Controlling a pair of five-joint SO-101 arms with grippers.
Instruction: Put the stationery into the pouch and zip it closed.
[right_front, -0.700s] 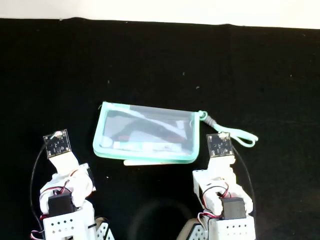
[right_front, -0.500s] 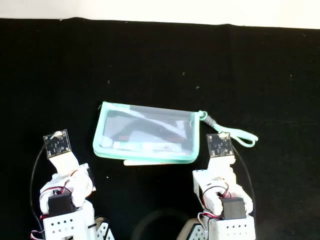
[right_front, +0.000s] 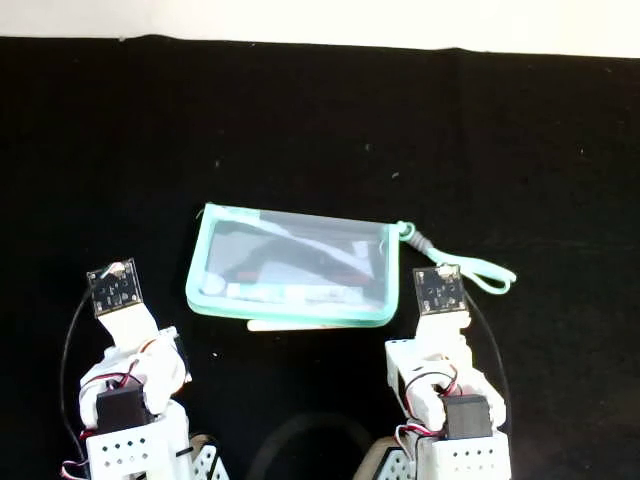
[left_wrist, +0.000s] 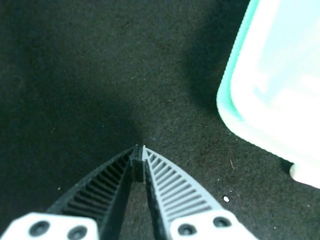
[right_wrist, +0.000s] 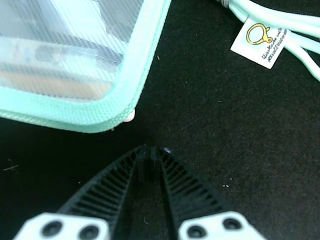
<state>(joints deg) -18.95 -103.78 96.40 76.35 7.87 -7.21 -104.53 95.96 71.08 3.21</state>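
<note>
Tabletop scene from above: a black cloth is covering most of the surface.

At the near left, the left arm is sitting folded back, close to the pouch's near left corner. In its wrist view, the left gripper is holding nothing. Its two ribbed fingers are pressing together at the tips, and it is hanging over bare cloth near a rounded corner of the pouch.

Around the middle, the pouch is lying flat. It is rectangular, with mint-green edging and a clear front. Stationery is showing through the front as dark, reddish and white shapes. A pale strip is peeking out along the pouch's near edge. Whether the zip is closed cannot be told.

Further right, the right arm is sitting just beside the pouch's near right corner. The right gripper is also pinched together at the tips and gripping nothing. It is hovering over cloth close to that corner without touching it.

Farthest right, a mint wrist cord is trailing from the pouch's far right corner. It is carrying a small paper tag.
</note>
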